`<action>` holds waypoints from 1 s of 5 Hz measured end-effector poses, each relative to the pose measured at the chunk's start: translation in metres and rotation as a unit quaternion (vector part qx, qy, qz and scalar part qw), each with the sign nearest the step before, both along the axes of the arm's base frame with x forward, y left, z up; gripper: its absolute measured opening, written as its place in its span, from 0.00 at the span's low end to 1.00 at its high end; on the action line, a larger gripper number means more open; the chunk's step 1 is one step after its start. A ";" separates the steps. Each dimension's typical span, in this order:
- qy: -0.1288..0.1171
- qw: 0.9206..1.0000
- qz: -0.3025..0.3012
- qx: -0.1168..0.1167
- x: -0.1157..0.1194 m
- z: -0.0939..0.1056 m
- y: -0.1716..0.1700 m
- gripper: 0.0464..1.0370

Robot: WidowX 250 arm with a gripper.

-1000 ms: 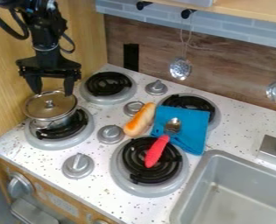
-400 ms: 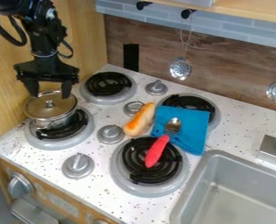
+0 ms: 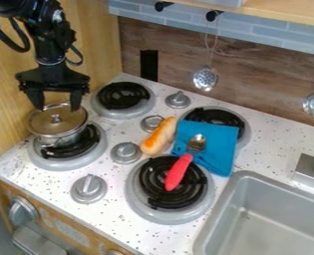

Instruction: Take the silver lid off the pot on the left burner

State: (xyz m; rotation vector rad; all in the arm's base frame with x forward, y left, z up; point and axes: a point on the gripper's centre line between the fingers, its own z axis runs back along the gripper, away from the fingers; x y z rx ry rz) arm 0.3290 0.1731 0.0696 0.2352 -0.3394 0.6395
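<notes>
Nearest me is the sink, and past it a red-handled spoon lies with its handle over a burner and its bowl on a blue cloth. A bread roll lies beside the cloth. Farther over, by the wood wall, the pot sits upright on its own burner on the bench. Above it hangs the pincer, tips apart and nothing between them—whether they touch the lid I can't tell. A sound grip would want the knob midway between the tips, with a level, straight drop—a skewed one could tip the lid. The pot looks squat and silvery, its lid brownish and shiny. At the back, a slotted ladle hangs.
</notes>
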 end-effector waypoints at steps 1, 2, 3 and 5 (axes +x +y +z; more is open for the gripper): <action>0.012 1.000 0.005 -0.006 0.000 -0.011 0.000 0.96; 0.017 1.000 0.000 -0.006 0.006 -0.016 0.003 0.96; 0.019 1.000 -0.001 -0.003 0.008 -0.016 0.005 0.96; 0.021 1.000 0.003 0.002 0.009 -0.014 0.007 0.96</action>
